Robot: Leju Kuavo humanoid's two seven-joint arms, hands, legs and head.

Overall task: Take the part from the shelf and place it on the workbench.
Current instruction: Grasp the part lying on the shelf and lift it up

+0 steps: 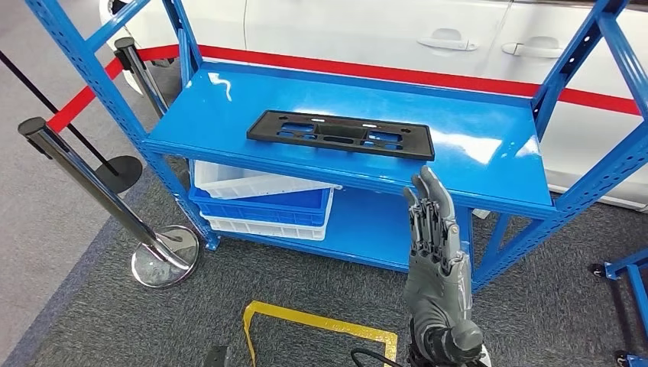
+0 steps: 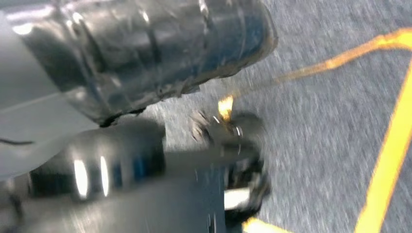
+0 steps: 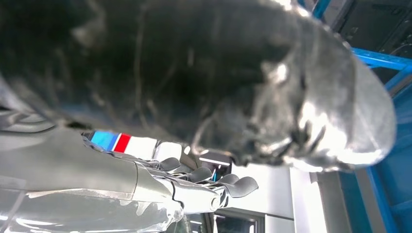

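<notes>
A flat black part [image 1: 341,134] with several cut-outs lies on the top board of the blue shelf [image 1: 474,153], near its middle. My right hand [image 1: 434,229] is raised in front of the shelf's front edge, just below and to the right of the part. Its fingers are stretched upward close together and hold nothing. In the right wrist view the dark fingers [image 3: 214,182] are side by side, with the thick thumb [image 3: 272,97] close to the camera. My left hand [image 2: 145,48] hangs over the grey floor in a blurred left wrist view, and how its fingers lie is unclear.
On the lower board sit a white bin [image 1: 252,183] and a blue crate [image 1: 260,206]. Chrome stanchions [image 1: 99,191] with a red belt [image 1: 76,103] stand to the left. A white car [image 1: 382,30] is behind the shelf. Yellow tape [image 1: 306,321] marks the floor, and another blue frame [image 1: 630,275] stands at the right.
</notes>
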